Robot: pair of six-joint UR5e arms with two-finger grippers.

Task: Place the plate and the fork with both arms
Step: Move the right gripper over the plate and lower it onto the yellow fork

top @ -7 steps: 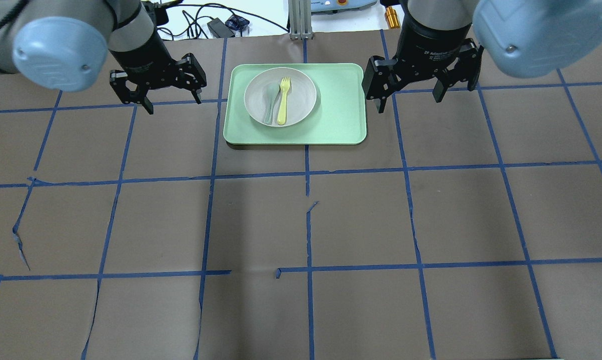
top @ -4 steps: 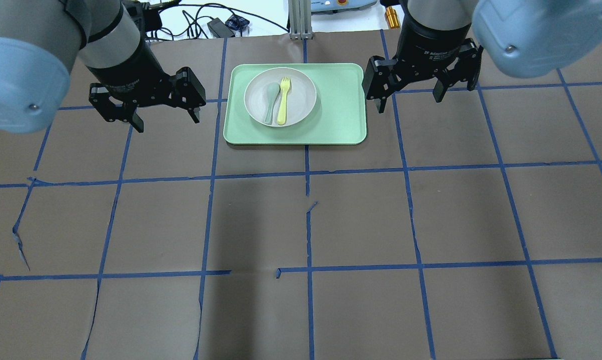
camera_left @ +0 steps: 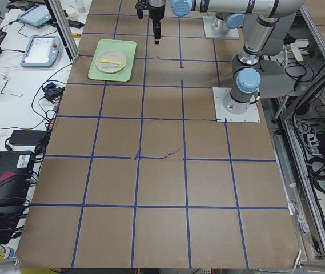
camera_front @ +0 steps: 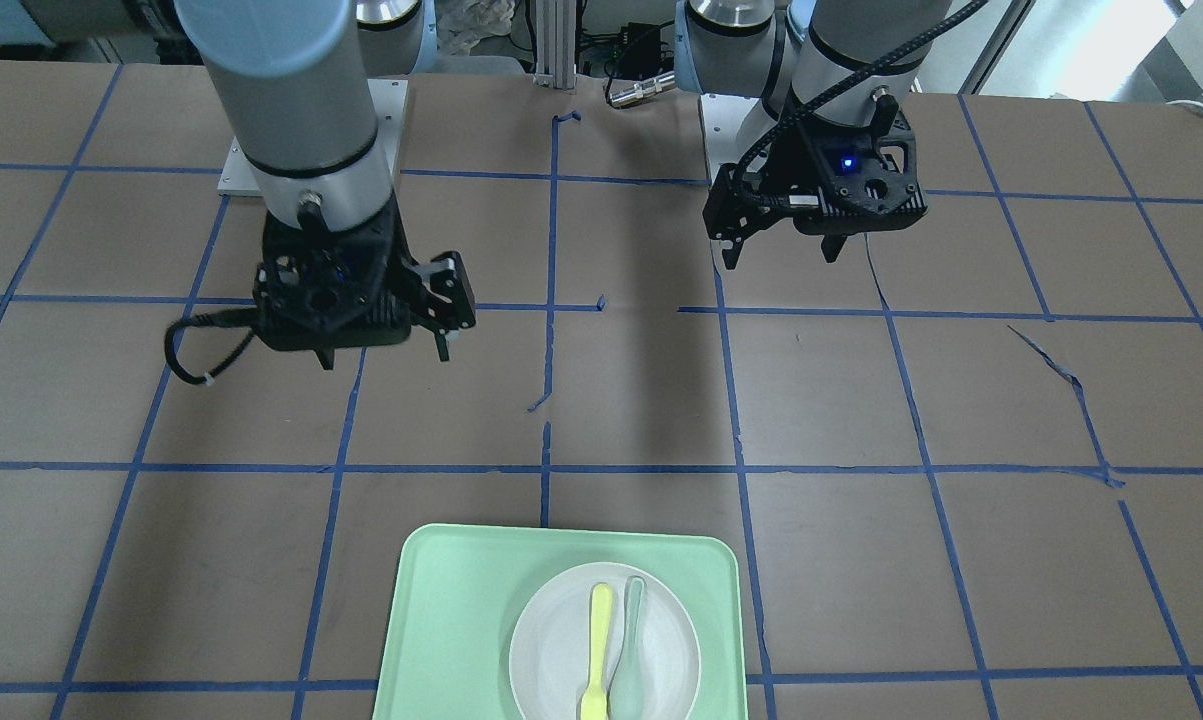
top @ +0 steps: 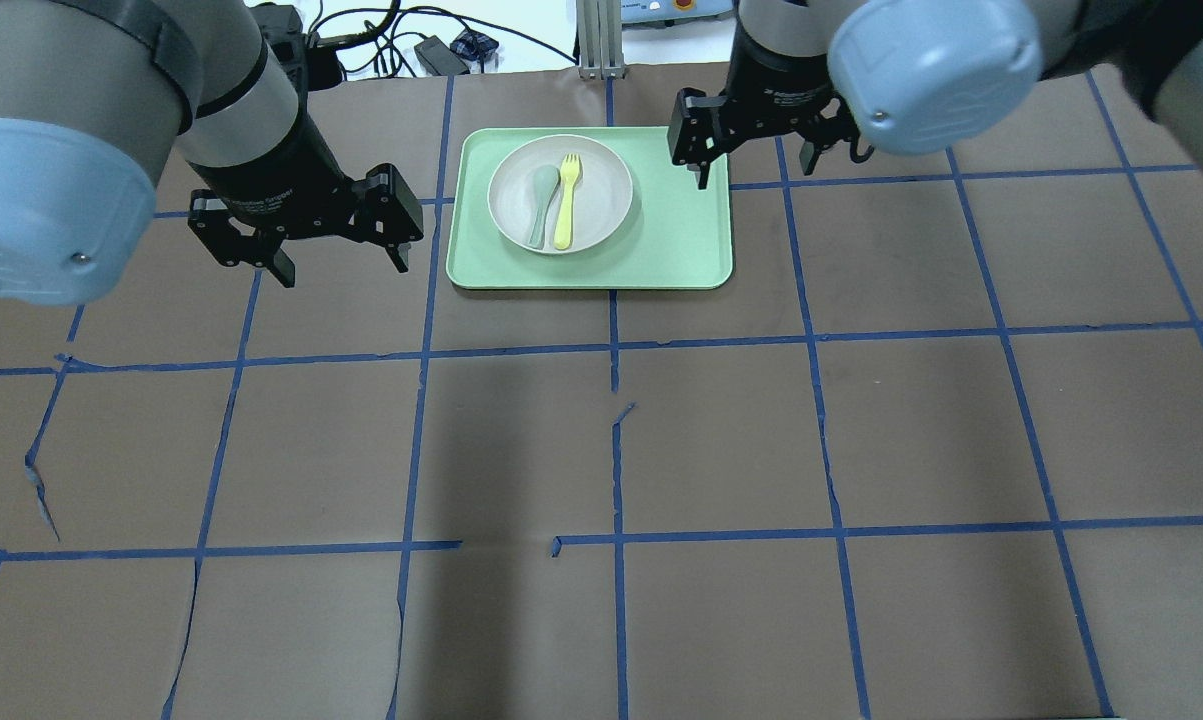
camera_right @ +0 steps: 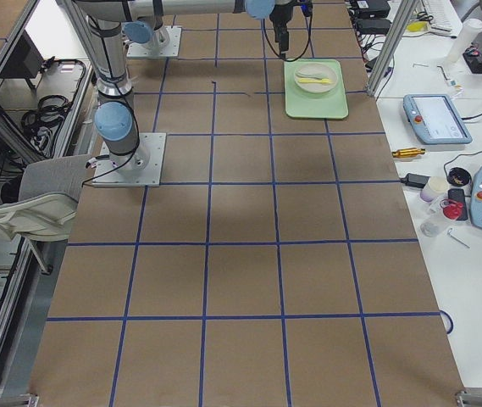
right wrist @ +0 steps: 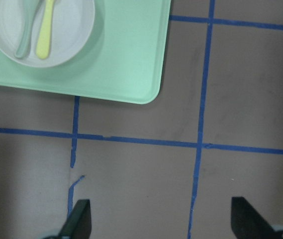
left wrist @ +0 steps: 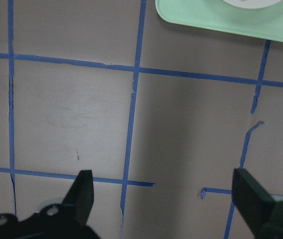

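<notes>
The off-white plate (top: 609,190) sits on the left half of a mint-green tray (top: 681,240) at the table's far middle. The pale-yellow fork (top: 566,200) lies in the plate beside a grey-green spoon (top: 540,205). My left gripper (top: 343,268) is open and empty, above the table left of the tray. My right gripper (top: 756,172) is open and empty, over the tray's far right corner. The right wrist view shows the plate (right wrist: 69,35), the fork (right wrist: 46,30) and the tray (right wrist: 131,59) ahead of the open gripper (right wrist: 162,221). The left wrist view shows only the tray's edge (left wrist: 206,20) and a bit of the plate's rim.
The table is covered in brown paper with a blue tape grid (top: 616,345). Cables and small devices (top: 441,50) lie beyond the far edge. In the front-facing view the tray (camera_front: 441,620) is at the bottom, and both grippers hang well back from it.
My right gripper has moved left, from right of the tray to its far right corner. My left gripper has moved slightly nearer. Plate, fork and spoon have not moved.
</notes>
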